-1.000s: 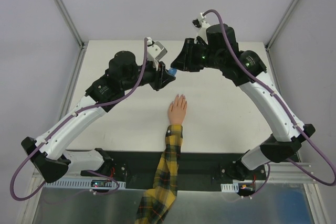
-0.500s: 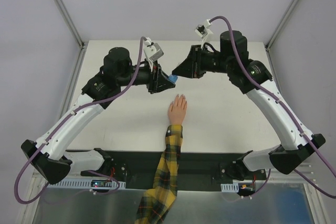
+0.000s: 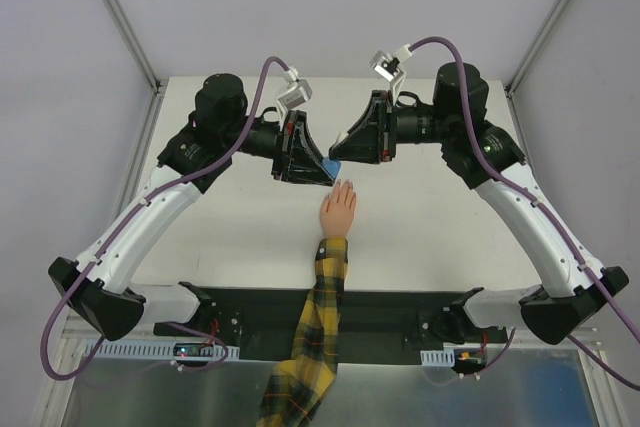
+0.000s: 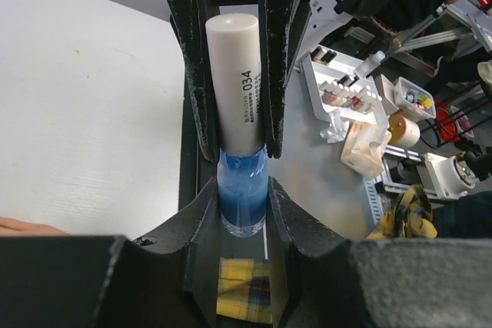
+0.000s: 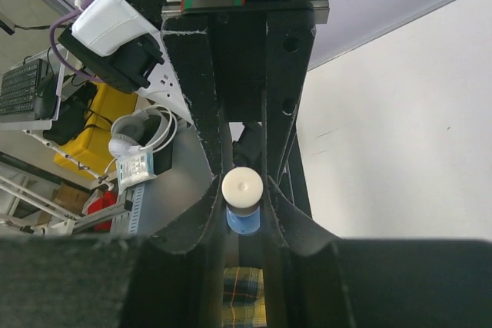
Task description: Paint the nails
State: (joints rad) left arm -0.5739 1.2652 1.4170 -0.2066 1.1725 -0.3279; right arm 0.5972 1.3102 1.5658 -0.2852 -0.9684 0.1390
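Note:
The small peach hand [image 3: 338, 211] with a yellow-black plaid sleeve [image 3: 318, 317] lies palm down mid-table. Its nails [image 3: 345, 185] look pale. Just above the fingertips, both grippers hold a small blue bottle [image 3: 330, 165] between them. My left gripper [image 4: 242, 217] is shut on the blue glass body [image 4: 242, 197]. My right gripper [image 5: 244, 193] is shut on the bottle's white cap [image 5: 244, 187], which also shows in the left wrist view [image 4: 234, 74]. The sleeve shows below the bottle in both wrist views [image 4: 244, 289] [image 5: 244, 293].
The white table [image 3: 450, 237] is bounded by metal frame posts [image 3: 545, 32] at the back corners and a black base strip [image 3: 380, 312] at the near edge. Both arms arch over the table's back half. A cluttered bench [image 4: 361, 113] lies beyond the table.
Both grippers, joined at the bottle, have come nearer and higher, from well behind the hand to just over its fingertips. Both wrists have rotated. The hand has not moved.

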